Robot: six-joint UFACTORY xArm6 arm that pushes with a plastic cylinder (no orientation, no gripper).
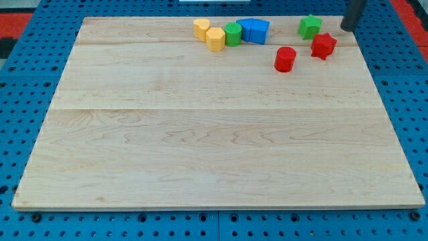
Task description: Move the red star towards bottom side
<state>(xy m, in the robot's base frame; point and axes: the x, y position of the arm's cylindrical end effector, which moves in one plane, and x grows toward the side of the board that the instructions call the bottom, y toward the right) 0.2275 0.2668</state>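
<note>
The red star lies near the view's top right of the wooden board. My tip is just up and to the right of the red star, a short gap away, near the board's top edge. A green star sits up and left of the red star. A red cylinder stands to the red star's lower left.
Along the top edge, left of the stars, sit a blue block, a green cylinder, a yellow hexagonal block and another yellow block, clustered together. A blue pegboard surrounds the board.
</note>
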